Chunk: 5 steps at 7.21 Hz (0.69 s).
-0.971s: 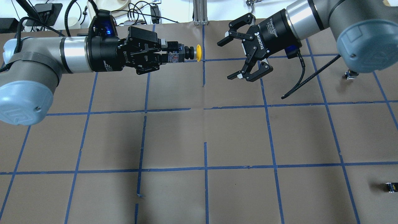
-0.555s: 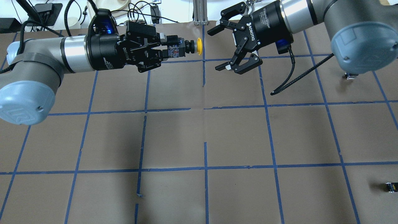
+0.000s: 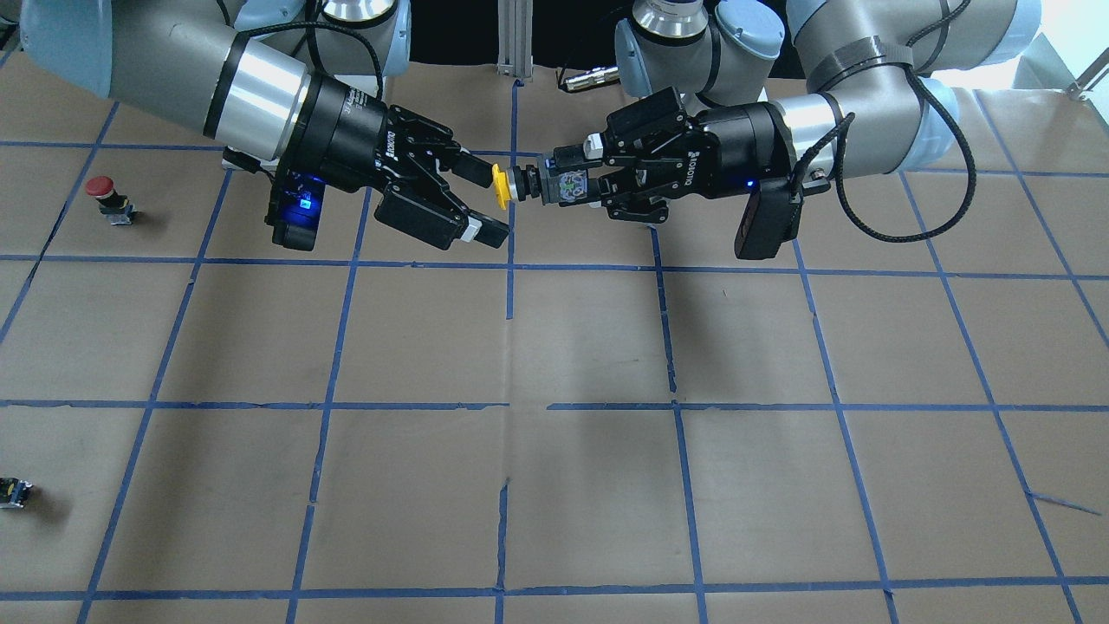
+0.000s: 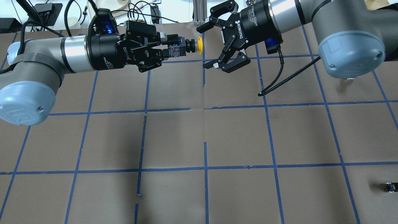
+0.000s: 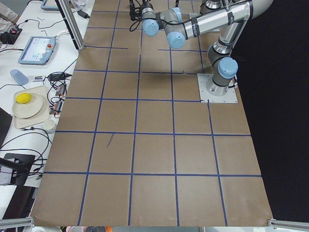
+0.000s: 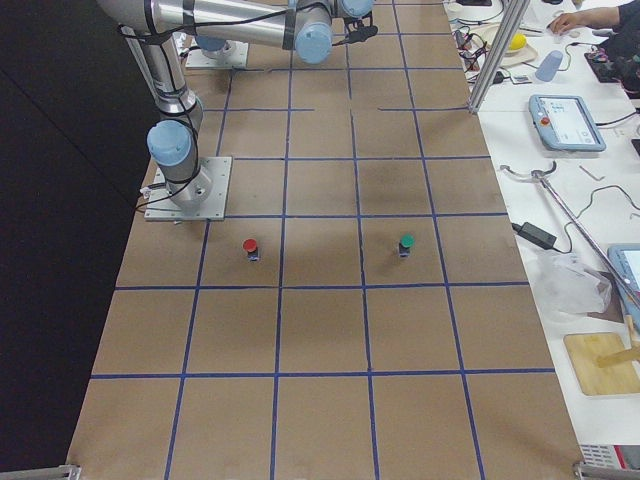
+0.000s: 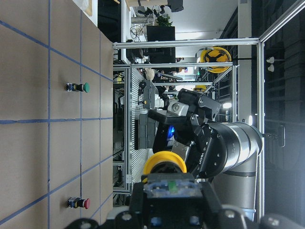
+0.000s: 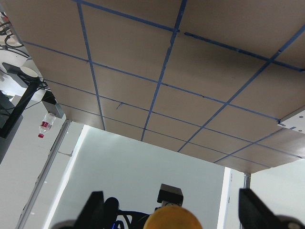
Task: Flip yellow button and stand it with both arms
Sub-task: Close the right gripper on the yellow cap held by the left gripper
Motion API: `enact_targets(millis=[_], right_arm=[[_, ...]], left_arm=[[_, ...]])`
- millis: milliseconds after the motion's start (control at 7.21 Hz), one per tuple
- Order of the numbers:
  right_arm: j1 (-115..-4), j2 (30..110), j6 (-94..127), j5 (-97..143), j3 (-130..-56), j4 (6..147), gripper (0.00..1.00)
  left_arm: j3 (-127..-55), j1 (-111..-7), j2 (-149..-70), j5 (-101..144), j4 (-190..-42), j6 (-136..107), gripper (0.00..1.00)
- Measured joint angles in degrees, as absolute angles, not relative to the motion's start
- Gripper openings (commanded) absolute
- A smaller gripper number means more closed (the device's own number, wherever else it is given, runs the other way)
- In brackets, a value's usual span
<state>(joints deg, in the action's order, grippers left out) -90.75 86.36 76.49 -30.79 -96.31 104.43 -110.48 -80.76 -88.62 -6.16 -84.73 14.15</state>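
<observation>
The yellow button (image 4: 200, 45) has a round yellow cap on a black and grey base. It lies sideways in the air above the table (image 4: 236, 137), with its base clamped in the left gripper (image 4: 173, 49). The right gripper (image 4: 204, 48) faces the cap with its fingers spread wide.

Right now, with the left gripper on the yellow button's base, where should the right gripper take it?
Probably the black neck just behind the yellow cap, approached head-on along the button's axis. The yellow button is held level with its cap pointing at the open right gripper. The left gripper covers the base, so only the cap end is free.
</observation>
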Motion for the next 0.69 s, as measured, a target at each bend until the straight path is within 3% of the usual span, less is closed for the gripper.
enact_targets(millis=[416,555,693], right_arm=[[-90.79,86.39,76.9,-28.31,-96.31,104.51,0.71],[-90.79,86.17,76.83,-28.12,-96.36,104.55,0.52],[-90.79,86.01,76.77,-28.04,-96.39,104.58,0.4]], left_arm=[[-110.4,-80.77,-88.49,-6.15,-84.73,14.15,0.1],[-110.41,-80.77,-88.31,-6.17,-84.73,14.15,0.1],[-110.44,-80.8,-88.16,-6.21,-84.73,14.15,0.1]])
